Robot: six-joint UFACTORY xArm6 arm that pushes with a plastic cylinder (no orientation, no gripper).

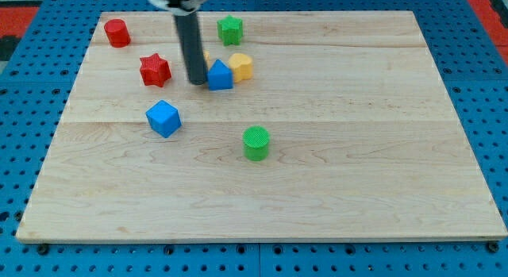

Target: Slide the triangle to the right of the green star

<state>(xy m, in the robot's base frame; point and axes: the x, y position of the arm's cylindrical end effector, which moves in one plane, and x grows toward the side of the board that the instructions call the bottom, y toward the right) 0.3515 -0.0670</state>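
My tip touches the blue triangle block's left side; I have no hand. Pushing right could bump the yellow block touching it, missing the far green star block.

tool tip – touching blue triangle, green star above

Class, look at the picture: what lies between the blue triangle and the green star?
In the camera view, only bare board lies between the blue triangle and the green star. The yellow block sits just right of that stretch; my tip is left of the triangle.
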